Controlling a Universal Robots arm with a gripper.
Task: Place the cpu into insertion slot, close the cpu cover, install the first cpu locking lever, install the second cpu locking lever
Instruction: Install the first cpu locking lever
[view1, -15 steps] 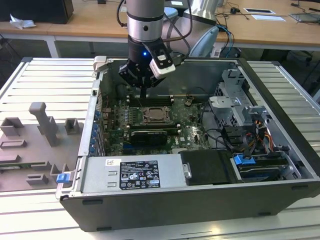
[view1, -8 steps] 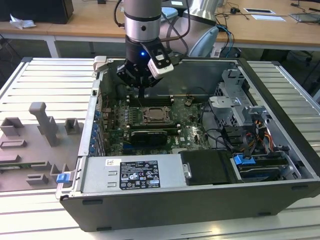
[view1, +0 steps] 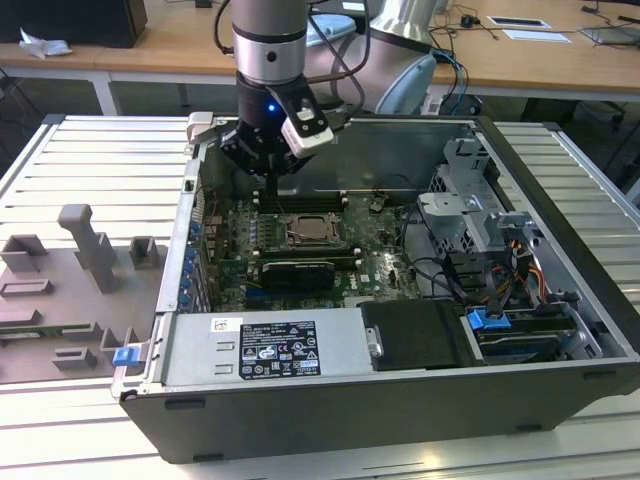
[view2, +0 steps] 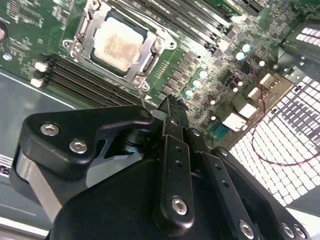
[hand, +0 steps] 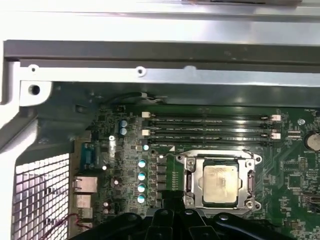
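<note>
I am looking down into an open computer case (view1: 400, 420) lying on a slatted metal table (view1: 90, 150). Nearest in the exterior view is the grey power supply (view1: 265, 348) with its label, running along the case's near wall. To the exterior view's left, outside the case, a grey fixture (view1: 85, 240) with upright blocks rests on the table. To the exterior view's right, inside the case, sit drive cages (view1: 470, 215) and a tangle of cables.

Past the power supply lies the green board (view1: 375, 250). A long black card (view1: 295, 270) lies across it, and just beyond that card is the slot (view1: 312, 230). The cpu (hand: 220, 182) sits in the slot, its dull silvery top facing up. The cover (hand: 219, 159) is down around the chip, its metal frame bordering all four sides, as both wrist views show. Long memory slots (hand: 210, 127) run just beside the socket on its far side.

My arm comes down at the far wall of the case, and the gripper (view1: 272, 170) hangs above the board's far edge, a little beyond the socket and apart from it. In the second wrist view the fingers (view2: 172, 115) look drawn together, slim and black, gripping nothing.

Beyond the case stand wooden desks (view1: 540, 50).
</note>
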